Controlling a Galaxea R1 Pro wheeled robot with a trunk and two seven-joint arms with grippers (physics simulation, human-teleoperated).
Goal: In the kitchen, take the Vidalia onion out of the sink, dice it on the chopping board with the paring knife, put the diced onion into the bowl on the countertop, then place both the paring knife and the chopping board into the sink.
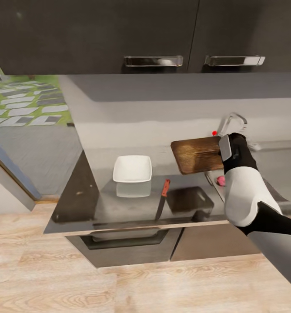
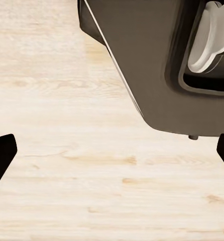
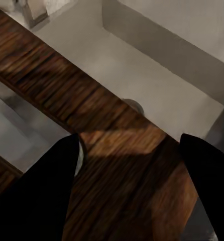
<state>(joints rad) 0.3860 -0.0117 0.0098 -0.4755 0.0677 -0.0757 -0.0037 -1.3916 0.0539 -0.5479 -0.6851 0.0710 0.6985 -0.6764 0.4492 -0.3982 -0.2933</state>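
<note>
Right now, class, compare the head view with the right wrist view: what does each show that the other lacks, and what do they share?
Head view alone: the white bowl and the paring knife on the grey countertop, the pinkish Vidalia onion low beside the right arm, the faucet, and the wood floor.

Right wrist view alone: the sink basin's round drain, just past the board's edge, and the right tool with a dark finger on either side of the board.

Shared: the brown chopping board, lifted by the right arm.
</note>
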